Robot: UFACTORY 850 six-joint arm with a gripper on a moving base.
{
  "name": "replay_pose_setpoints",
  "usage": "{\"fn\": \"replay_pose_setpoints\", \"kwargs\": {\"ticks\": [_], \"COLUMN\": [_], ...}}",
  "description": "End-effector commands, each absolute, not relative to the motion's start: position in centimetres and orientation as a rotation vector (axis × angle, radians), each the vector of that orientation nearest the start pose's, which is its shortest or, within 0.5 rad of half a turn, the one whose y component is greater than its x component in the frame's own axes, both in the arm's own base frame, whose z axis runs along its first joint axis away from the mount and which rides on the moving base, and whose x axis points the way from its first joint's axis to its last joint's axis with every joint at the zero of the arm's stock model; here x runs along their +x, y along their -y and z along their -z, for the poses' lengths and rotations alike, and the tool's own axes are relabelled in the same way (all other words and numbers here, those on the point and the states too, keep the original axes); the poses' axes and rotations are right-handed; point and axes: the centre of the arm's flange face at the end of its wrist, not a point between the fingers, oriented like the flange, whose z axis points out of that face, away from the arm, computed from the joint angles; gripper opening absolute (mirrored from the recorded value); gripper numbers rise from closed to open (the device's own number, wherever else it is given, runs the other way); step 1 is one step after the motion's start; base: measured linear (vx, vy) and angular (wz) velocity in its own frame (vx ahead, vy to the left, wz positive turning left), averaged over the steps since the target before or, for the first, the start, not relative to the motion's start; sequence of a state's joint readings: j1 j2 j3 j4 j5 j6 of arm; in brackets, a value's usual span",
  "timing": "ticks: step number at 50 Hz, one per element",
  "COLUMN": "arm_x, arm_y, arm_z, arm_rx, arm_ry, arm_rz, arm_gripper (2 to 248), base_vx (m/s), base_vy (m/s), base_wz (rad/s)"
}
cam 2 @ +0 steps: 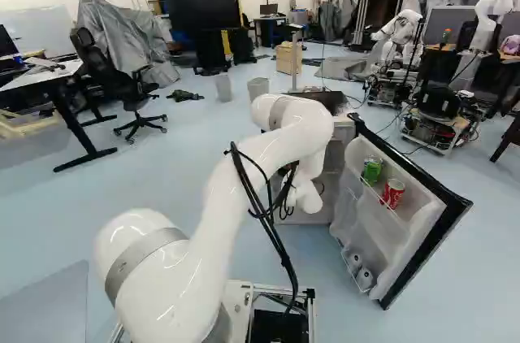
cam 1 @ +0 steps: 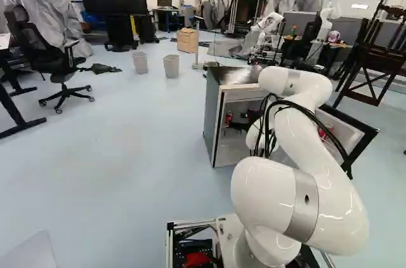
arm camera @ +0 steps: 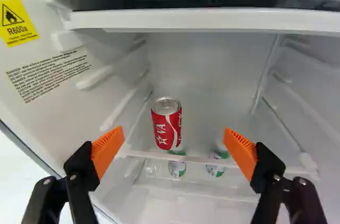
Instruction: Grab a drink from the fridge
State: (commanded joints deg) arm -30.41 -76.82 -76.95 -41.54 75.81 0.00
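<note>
My gripper (cam 1: pixel 242 123), dark and partly hidden by the arm, is at the opening of the small fridge (cam 1: pixel 213 122). In the wrist view the gripper (arm camera: pixel 173 140) stands open, nothing between its orange pads. Ahead of it, a red can (arm camera: pixel 167 123) stands upright on a shelf, nearer the fridge's side wall with the yellow label. Two green-and-white cans (arm camera: pixel 177 168) (arm camera: pixel 216 169) show below that shelf's front edge. The open fridge door (cam 2: pixel 410 229) holds a green can (cam 2: pixel 372 170) and a red can (cam 2: pixel 393 193) in its upper rack, with pale cans (cam 2: pixel 365 279) lower down.
Beyond the fridge stand two grey bins (cam 1: pixel 171 66) and a cardboard box (cam 1: pixel 188 40). An office chair (cam 1: pixel 58 58) is off to the left. Another robot (cam 2: pixel 398 30) and a wheeled frame (cam 2: pixel 439 119) stand farther back. The fridge's upper ledge (arm camera: pixel 202 20) overhangs the can.
</note>
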Motion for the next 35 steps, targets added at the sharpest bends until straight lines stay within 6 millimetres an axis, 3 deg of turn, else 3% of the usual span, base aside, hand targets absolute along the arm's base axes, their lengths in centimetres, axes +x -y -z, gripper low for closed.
{"fn": "replay_pose_setpoints", "kwargs": {"ticks": [35], "arm_x": [59.1], "arm_y": [24.9], "arm_z": [1.0], "arm_rx": [-2.347], "arm_ry": [0.331], "arm_rz": [1.903], "arm_gripper": [247], "base_vx": [0.0], "base_vy": [0.0], "base_wz": [0.0]}}
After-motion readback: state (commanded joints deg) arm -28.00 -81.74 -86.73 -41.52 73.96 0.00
